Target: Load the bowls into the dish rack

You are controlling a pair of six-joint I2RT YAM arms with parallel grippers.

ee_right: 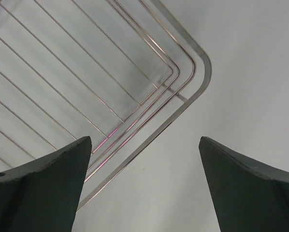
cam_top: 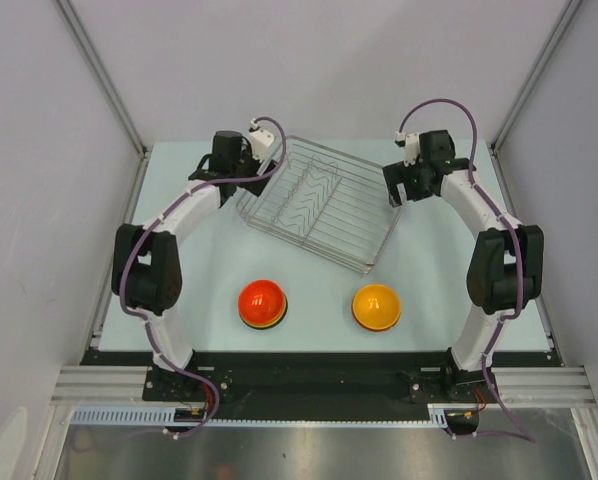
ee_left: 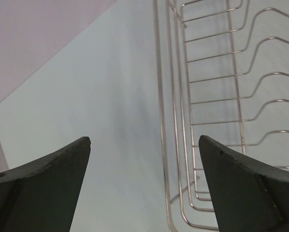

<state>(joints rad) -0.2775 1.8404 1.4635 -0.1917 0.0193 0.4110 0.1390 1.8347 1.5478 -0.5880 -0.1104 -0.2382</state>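
- Top external view, dish rack [cam_top: 319, 205]: sits turned askew on the far half of the pale table [cam_top: 429, 270], between the two arms, one corner pointing toward the front.
- Red bowl [cam_top: 262, 303]: lies upside down near the table's front edge, left of centre, well apart from the rack, with rims of other colours showing beneath its edge.
- Orange bowl [cam_top: 376, 306]: lies upside down as well, to the right of the red bowl and apart from it, near the rack's front corner but not touching.
- Left gripper [cam_top: 222, 165]: hangs at the rack's far left side, jaws spread wide, holding nothing.
- Left wrist view: looks down past two dark fingers [ee_left: 48, 193] set far apart; catches the rack's long rim wires running up the gap, closer to the right finger, with wavy tines beyond; leaves only bare table on the left finger's side.
- Right gripper [cam_top: 404, 185]: hovers at the rack's far right corner, jaws likewise spread wide, gripping nothing.
- Right wrist view: frames the rack's rounded corner between the fingers, the left one over the floor wires, the right one over bare table; cannot tell whether either finger touches the wire.
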